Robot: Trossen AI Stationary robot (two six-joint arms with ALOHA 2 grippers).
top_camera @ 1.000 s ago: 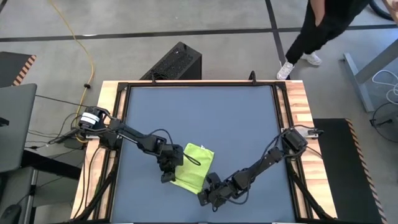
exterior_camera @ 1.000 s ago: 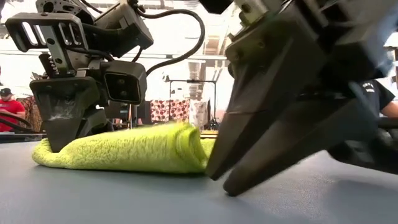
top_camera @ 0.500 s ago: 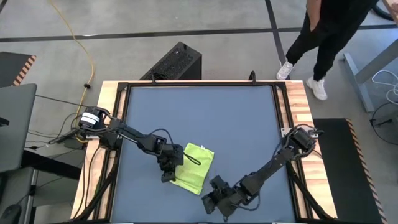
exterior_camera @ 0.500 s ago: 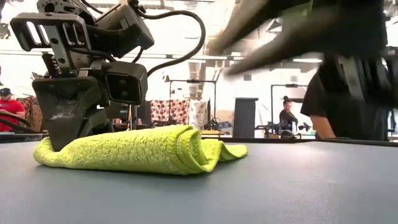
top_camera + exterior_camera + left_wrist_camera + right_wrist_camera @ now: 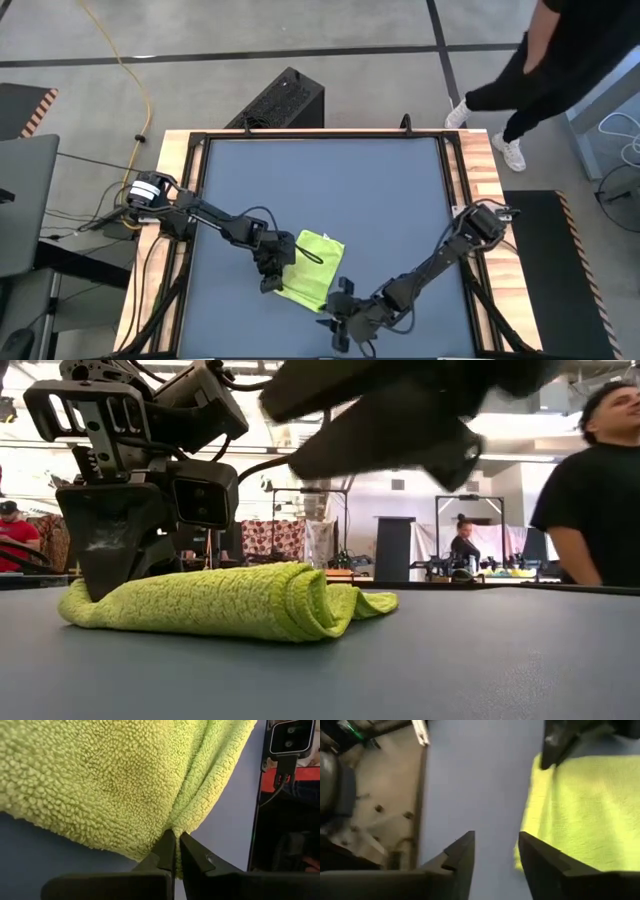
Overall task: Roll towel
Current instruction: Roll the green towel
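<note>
The lime-green towel (image 5: 312, 268) lies on the dark blue-grey mat (image 5: 330, 190) near the front middle. Its end away from my left gripper is folded over into a loose lump (image 5: 300, 600). My left gripper (image 5: 272, 277) stands at the towel's left edge, shut on it; it also shows in the low view (image 5: 110, 560). My right gripper (image 5: 336, 318) is open and empty, raised above the mat just near-right of the towel. In the right wrist view its fingers (image 5: 495, 847) point past the towel (image 5: 580, 810). My left gripper pinches the towel's left edge (image 5: 175, 822) between its two fingers, where the cloth bunches into folds. The fingers come from above, pointing down. The towel lies on the mat, slack, with the pinched end barely raised (image 5: 85, 600).
A black frame (image 5: 475, 160) borders the mat. A black box (image 5: 285, 100) stands on the floor beyond the far edge. A person (image 5: 560, 60) walks beyond the far right corner and shows in the low view (image 5: 590, 490). The mat's far half is bare.
My right gripper has risen off the mat from beside the towel's folded end and drawn back a little toward the near edge. The towel's folded end now shows uncovered with a small tail lying flat. My left gripper has stayed in place.
</note>
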